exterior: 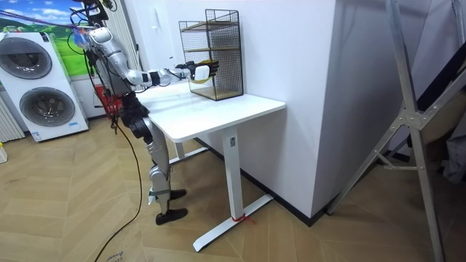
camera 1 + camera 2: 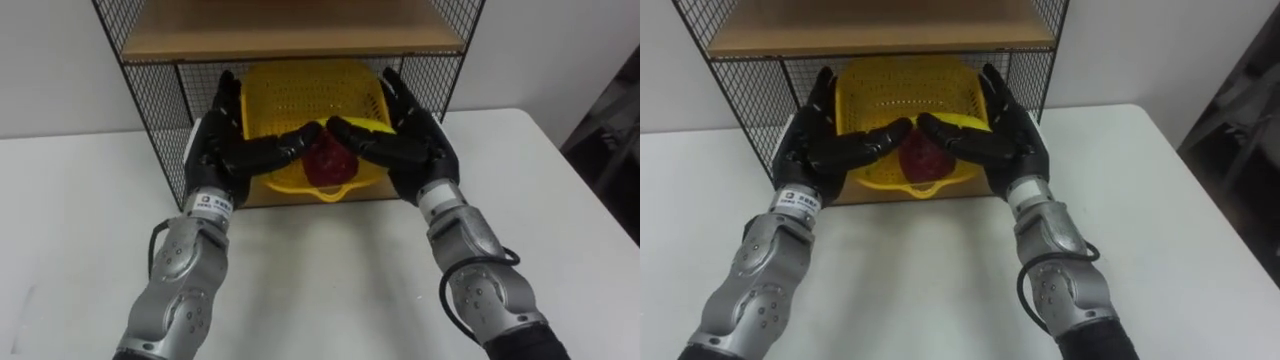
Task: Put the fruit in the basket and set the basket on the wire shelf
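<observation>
A yellow plastic basket (image 2: pixel 300 85) is held between my hands above the bottom board of the wire shelf (image 2: pixel 290 40), under its wooden upper board. A dark red fruit (image 2: pixel 328 160) lies in the basket near the front rim. My left hand (image 2: pixel 215 145) lies flat against the basket's left side and my right hand (image 2: pixel 415 140) against its right side. The fingers of both hands are straight and point into the shelf. Both thumbs reach inward over the front rim and partly hide the fruit. In the room view I stand at the table's end with both arms stretched to the shelf (image 1: pixel 215 51).
The shelf stands at the back of a white table (image 2: pixel 330 270), against the wall. Black wire mesh (image 2: pixel 155 110) closes the shelf's sides close beside my hands. In the room view, washing machines (image 1: pixel 33 80) stand behind me.
</observation>
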`<state>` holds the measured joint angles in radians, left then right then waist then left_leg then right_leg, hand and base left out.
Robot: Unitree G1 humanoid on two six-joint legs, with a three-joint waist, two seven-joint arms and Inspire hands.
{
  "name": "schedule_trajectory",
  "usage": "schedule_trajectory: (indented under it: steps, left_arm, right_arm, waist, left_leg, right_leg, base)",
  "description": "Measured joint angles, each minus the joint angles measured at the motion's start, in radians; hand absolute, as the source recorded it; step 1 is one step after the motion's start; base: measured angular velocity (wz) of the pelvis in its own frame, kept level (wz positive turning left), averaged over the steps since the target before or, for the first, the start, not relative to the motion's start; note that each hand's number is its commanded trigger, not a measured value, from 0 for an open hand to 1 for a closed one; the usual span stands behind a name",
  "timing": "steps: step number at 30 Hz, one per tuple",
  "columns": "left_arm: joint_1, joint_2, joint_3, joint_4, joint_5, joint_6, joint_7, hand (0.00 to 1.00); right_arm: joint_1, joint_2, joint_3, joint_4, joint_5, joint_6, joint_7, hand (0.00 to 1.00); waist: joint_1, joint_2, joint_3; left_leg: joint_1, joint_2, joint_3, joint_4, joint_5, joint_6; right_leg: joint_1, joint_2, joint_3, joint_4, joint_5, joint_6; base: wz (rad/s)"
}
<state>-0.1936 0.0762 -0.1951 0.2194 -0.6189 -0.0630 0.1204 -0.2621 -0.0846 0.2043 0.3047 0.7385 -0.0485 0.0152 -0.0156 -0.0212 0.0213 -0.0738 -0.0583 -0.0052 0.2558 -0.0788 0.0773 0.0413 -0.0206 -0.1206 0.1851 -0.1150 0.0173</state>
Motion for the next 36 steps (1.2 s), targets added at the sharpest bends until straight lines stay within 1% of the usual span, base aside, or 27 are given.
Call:
schedule_trajectory:
  steps: [2,4,6,7,8,10,11,14,16,20,21,22,24,26,29,32,33,35,36]
  left_arm:
    - [-0.011,-0.005,0.015,0.007,-0.001,0.023,0.007,0.0]
    - [-0.026,-0.01,0.025,0.02,-0.003,0.038,0.008,0.0]
    - [-0.04,-0.014,0.032,0.036,-0.002,0.047,0.008,0.0]
    - [-0.05,-0.019,0.035,0.05,0.0,0.056,0.008,0.0]
    - [-0.053,-0.02,0.036,0.059,0.002,0.064,0.009,0.0]
    - [-0.053,-0.021,0.036,0.074,0.002,0.073,0.009,0.0]
    - [-0.053,-0.022,0.037,0.084,0.003,0.086,0.009,0.0]
    - [-0.053,-0.024,0.041,0.103,0.003,0.11,0.009,0.0]
    - [-0.053,-0.028,0.05,0.116,0.001,0.125,0.01,0.0]
    - [-0.055,-0.042,0.059,0.117,0.003,0.153,0.049,0.0]
    - [-0.055,-0.044,0.06,0.117,0.003,0.158,0.053,0.0]
    - [-0.059,-0.047,0.062,0.117,0.002,0.171,0.067,0.0]
    - [-0.073,-0.053,0.064,0.117,0.001,0.19,0.09,0.0]
    - [-0.105,-0.054,0.072,0.117,0.0,0.208,0.112,0.0]
    - [-0.136,-0.056,0.077,0.117,-0.001,0.221,0.128,0.0]
    - [-0.195,-0.056,0.093,0.16,-0.048,0.246,0.153,0.0]
    - [-0.203,-0.056,0.098,0.168,-0.06,0.251,0.153,0.0]
    - [-0.246,-0.059,0.112,0.2,-0.067,0.267,0.16,0.0]
    - [-0.259,-0.06,0.114,0.209,-0.066,0.267,0.161,0.0]
  right_arm:
    - [-0.005,0.011,0.0,0.007,-0.001,0.013,-0.019,0.0]
    - [-0.013,0.014,0.0,0.023,-0.001,0.029,-0.028,0.0]
    - [-0.017,0.019,-0.001,0.042,-0.002,0.033,-0.037,0.0]
    - [-0.017,0.02,-0.001,0.046,-0.009,0.044,-0.045,0.0]
    - [-0.017,0.021,-0.001,0.047,-0.028,0.055,-0.05,0.0]
    - [-0.017,0.021,-0.003,0.052,-0.047,0.064,-0.055,0.0]
    - [-0.02,0.022,-0.003,0.059,-0.06,0.07,-0.056,0.0]
    - [-0.03,0.025,-0.006,0.08,-0.089,0.089,-0.058,0.0]
    - [-0.058,0.022,-0.011,0.118,-0.077,0.098,-0.058,0.0]
    - [-0.12,0.028,-0.033,0.199,-0.076,0.121,-0.059,0.0]
    - [-0.122,0.028,-0.033,0.201,-0.075,0.127,-0.059,0.0]
    - [-0.126,0.027,-0.033,0.204,-0.072,0.136,-0.059,0.0]
    - [-0.131,0.03,-0.038,0.215,-0.053,0.142,-0.06,0.0]
    - [-0.134,0.037,-0.055,0.216,-0.04,0.16,-0.07,0.0]
    - [-0.157,0.042,-0.074,0.226,-0.033,0.179,-0.084,0.0]
    - [-0.225,0.038,-0.092,0.278,0.009,0.185,-0.125,0.0]
    - [-0.236,0.042,-0.105,0.285,0.015,0.187,-0.132,0.0]
    - [-0.288,0.045,-0.139,0.312,0.049,0.195,-0.155,0.0]
    - [-0.301,0.047,-0.146,0.317,0.049,0.195,-0.159,0.0]
  waist:
    - [0.002,-0.001,0.001]
    - [0.004,-0.002,0.0012]
    - [0.008,-0.002,0.002]
    - [0.014,-0.001,0.0031]
    - [0.018,0.0,0.0036]
    - [0.02,0.001,0.0044]
    - [0.022,0.001,0.0052]
    - [0.025,0.001,0.0054]
    - [0.025,0.001,0.0053]
    - [0.026,0.001,0.0052]
    - [0.026,0.001,0.0052]
    - [0.025,0.001,0.005]
    - [0.025,0.003,0.0041]
    - [0.025,0.005,0.0029]
    - [0.024,0.011,0.0022]
    - [0.021,0.015,0.002]
    - [0.02,0.016,0.0021]
    - [0.021,0.018,0.001]
    - [0.022,0.018,0.001]
  left_leg:
    - [0.0,0.0,0.0,0.0,0.0,0.0]
    - [0.001,0.0,0.0,0.0,0.0,0.0]
    - [0.001,0.0,-0.001,0.0,0.0,0.0]
    - [0.001,0.0,-0.001,0.0,0.0,0.0]
    - [0.0,0.0,-0.001,0.0,0.0,0.0]
    - [-0.003,0.0,-0.001,0.0,0.0,0.0]
    - [-0.004,0.0,-0.001,0.0,0.0,0.0]
    - [-0.005,0.0,-0.001,0.0,0.0,0.0]
    - [-0.003,0.0,-0.001,0.0,0.0,0.0]
    - [-0.004,0.0,-0.002,0.0,0.0,0.0]
    - [-0.004,0.0,-0.002,0.0,0.0,0.0]
    - [-0.005,-0.001,-0.003,0.0,0.0,0.0]
    - [-0.005,-0.001,-0.005,0.001,0.0,0.0]
    - [-0.005,-0.001,-0.004,0.0,0.0,0.0]
    - [-0.004,-0.001,-0.003,0.0,0.001,0.0]
    - [0.007,-0.001,-0.003,-0.004,0.004,0.002]
    - [0.009,-0.001,-0.003,-0.005,0.004,0.002]
    - [0.011,-0.001,-0.003,-0.007,0.005,0.001]
    - [0.013,-0.001,-0.003,-0.008,0.005,0.001]
  right_leg:
    - [0.0,-0.002,-0.004,0.0,0.0,0.0]
    - [0.001,-0.002,-0.005,0.0,0.0,-0.001]
    - [0.002,-0.002,-0.006,0.0,-0.001,-0.002]
    - [0.001,-0.002,-0.006,0.0,-0.002,-0.003]
    - [-0.001,-0.003,-0.008,0.0,-0.003,-0.005]
    - [-0.004,-0.004,-0.012,0.0,-0.003,-0.005]
    - [-0.005,-0.005,-0.012,0.0,-0.003,-0.005]
    - [-0.006,-0.005,-0.011,0.0,-0.003,-0.005]
    - [-0.005,-0.005,-0.012,0.001,-0.003,-0.005]
    - [-0.005,-0.005,-0.014,0.001,0.0,-0.002]
    - [-0.005,-0.005,-0.015,0.001,0.0,-0.001]
    - [-0.004,-0.005,-0.017,0.001,0.001,-0.001]
    - [-0.003,-0.006,-0.018,0.0,0.001,-0.001]
    - [-0.003,-0.006,-0.018,0.001,0.001,-0.001]
    - [-0.002,-0.006,-0.018,0.001,0.001,-0.001]
    - [0.011,-0.005,-0.017,0.001,0.002,-0.003]
    - [0.012,-0.006,-0.017,0.001,0.002,-0.003]
    - [0.009,-0.006,-0.018,0.003,0.001,-0.004]
    - [0.009,-0.007,-0.018,0.003,0.0,-0.004]
  base:
    - [0.0]
    - [0.0]
    - [0.0]
    - [0.0]
    - [0.0]
    - [0.0]
    - [0.0]
    - [0.0]
    - [0.0]
    - [0.0]
    - [0.04]
    - [0.04]
    - [0.02]
    - [0.0]
    - [0.0]
    - [0.0]
    - [0.0]
    - [0.0]
    - [0.0]
